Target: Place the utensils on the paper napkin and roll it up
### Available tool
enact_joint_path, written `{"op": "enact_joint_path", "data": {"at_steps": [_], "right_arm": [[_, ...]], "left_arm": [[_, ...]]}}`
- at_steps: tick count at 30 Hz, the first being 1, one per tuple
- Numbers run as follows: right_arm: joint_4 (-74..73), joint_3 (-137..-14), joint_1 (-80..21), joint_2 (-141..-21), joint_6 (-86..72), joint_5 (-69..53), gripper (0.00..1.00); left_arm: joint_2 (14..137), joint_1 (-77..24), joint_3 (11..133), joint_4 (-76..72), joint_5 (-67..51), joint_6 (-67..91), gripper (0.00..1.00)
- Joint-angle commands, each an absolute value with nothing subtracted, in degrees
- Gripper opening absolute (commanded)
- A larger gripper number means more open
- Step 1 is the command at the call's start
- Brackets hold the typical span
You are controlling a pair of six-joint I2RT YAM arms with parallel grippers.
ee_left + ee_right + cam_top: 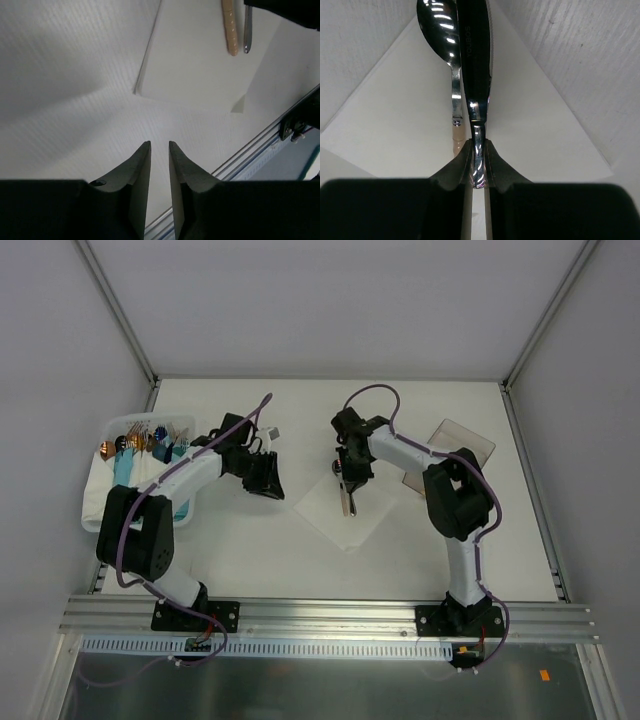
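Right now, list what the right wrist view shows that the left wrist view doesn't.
Right wrist only: the blade of a knife, with the bowl of a spoon beside it. Left wrist only: the left pincer, narrowly parted and empty, and the metal edge rail. Both: the paper napkin, a tan handle lying on it, and part of the right pincer with the end of the knife's handle.

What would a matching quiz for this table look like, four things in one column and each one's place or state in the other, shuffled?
Things:
1 spoon
2 knife
3 left gripper
4 tray

Places or states:
A clamped in the right gripper
B at the left edge of the table, holding light-blue bundles
C lying on the napkin
D empty, jaws slightly apart, above bare table

Pairs: 1-C, 2-A, 3-D, 4-B.
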State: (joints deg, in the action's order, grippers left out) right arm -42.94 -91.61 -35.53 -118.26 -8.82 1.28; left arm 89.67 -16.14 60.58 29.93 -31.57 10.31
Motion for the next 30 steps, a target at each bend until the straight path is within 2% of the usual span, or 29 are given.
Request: {"op": "enact_joint_path", "data": {"at_steps": [1,10,18,30], "right_arm": [[-42.5,-93.2,-36.5,-118.7,-10.9,2.5,0.0],[-42.1,-93.0,-36.9,-119.4,-12.0,2.5,0.0],[-42.1,-92.3,-36.9,-119.4,-13.3,2.5,0.0],[-41.9,-90.8,-37.3,-119.3,-14.3,1.6,0.0]], "left_arm": [[91.2,-19.2,61.3,21.7,-34.9,15.2,0.2],[100.2,-25.8,63.0,14.1,-34.3,23.4,0.04],[106.9,-26.9,63.5,13.0,-30.9,25.2,0.01],[109.8,-26.8,63.3,13.5,-27.9,25.3,0.0]]}}
